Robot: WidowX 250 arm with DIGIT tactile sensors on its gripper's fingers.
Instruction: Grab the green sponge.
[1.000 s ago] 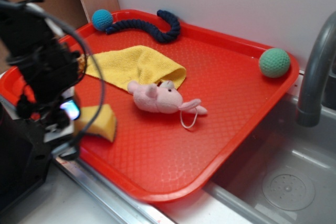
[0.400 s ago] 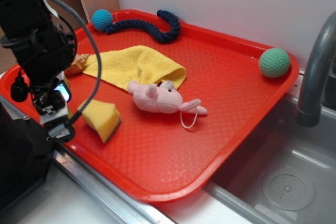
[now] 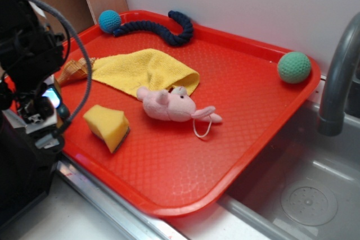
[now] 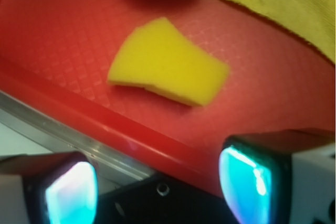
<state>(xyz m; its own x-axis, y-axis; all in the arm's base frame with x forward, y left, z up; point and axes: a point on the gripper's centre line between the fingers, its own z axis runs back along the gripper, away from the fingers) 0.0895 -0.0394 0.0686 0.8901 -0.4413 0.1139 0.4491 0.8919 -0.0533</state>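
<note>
The green sponge (image 3: 107, 127) is a yellow foam wedge with a thin dark layer on its underside. It lies free on the red tray (image 3: 236, 139) near the front left rim. My gripper (image 3: 42, 119) hangs just left of it, over the tray's left edge, and is open. In the wrist view the sponge (image 4: 168, 69) lies flat ahead of the gripper (image 4: 163, 187). Only the tray rim and a dark base show between the two glowing cyan pads (image 4: 252, 179).
A pink plush pig (image 3: 171, 105) lies right of the sponge, partly on a yellow cloth (image 3: 143, 70). A dark blue rope (image 3: 163, 29) and blue ball (image 3: 109, 21) sit at the back. A mint ball (image 3: 293, 67) sits far right. Faucet (image 3: 337, 77) and sink (image 3: 304, 195) are on the right.
My gripper has drawn back to the left and up, away from the sponge. The sponge, half hidden behind the gripper a second ago, now shows in full.
</note>
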